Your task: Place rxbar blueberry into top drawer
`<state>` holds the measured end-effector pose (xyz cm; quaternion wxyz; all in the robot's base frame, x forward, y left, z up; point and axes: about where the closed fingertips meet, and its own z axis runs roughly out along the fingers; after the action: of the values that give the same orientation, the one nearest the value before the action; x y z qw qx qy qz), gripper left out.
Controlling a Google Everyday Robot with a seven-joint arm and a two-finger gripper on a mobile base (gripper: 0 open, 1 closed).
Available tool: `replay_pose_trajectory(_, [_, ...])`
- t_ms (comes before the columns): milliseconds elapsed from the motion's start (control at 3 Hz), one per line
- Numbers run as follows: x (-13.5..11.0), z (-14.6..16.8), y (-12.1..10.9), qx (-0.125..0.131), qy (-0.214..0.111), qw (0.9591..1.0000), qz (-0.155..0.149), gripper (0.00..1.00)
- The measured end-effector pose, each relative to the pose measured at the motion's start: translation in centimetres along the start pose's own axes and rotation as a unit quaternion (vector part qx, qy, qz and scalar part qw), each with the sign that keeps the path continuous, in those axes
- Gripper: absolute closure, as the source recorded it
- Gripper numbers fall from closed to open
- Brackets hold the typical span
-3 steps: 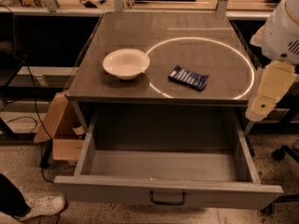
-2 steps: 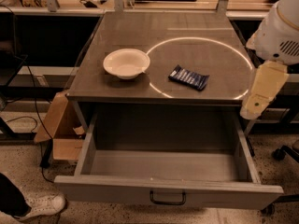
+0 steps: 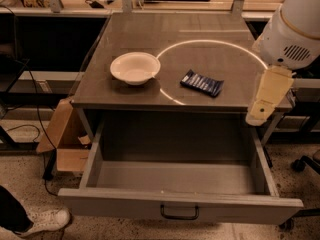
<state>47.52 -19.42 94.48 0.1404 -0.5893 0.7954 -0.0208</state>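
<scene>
The rxbar blueberry (image 3: 201, 83) is a dark blue wrapped bar lying flat on the grey table top (image 3: 150, 31), inside a bright ring of light. The top drawer (image 3: 180, 204) is pulled open below the table's front edge, with a dark handle (image 3: 179, 213) on its front panel and nothing showing inside. My gripper (image 3: 265, 98) hangs at the right, a cream-coloured piece below the white arm housing (image 3: 295, 29). It sits over the table's right front corner, to the right of the bar and apart from it.
A white bowl (image 3: 135, 68) stands on the table left of the bar. A cardboard box (image 3: 65, 134) sits on the floor at the left. A person's white shoe (image 3: 45, 221) is at the bottom left. A chair wheel (image 3: 300, 164) is at the right.
My arm and gripper have shifted a little to the left, closer to the table's right edge. The bar, bowl and drawer have not moved.
</scene>
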Motion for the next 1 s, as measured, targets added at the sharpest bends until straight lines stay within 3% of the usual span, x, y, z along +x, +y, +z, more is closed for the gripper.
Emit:
replay_pose_trajectory(333, [-4.2, 2.9, -1.8, 0.003, 0.0, 1.0, -0.006, 0.0])
replay_pose_trajectory(1000, [-4.4, 4.0, -2.2, 0.0, 0.008, 1.0, -0.005, 0.0])
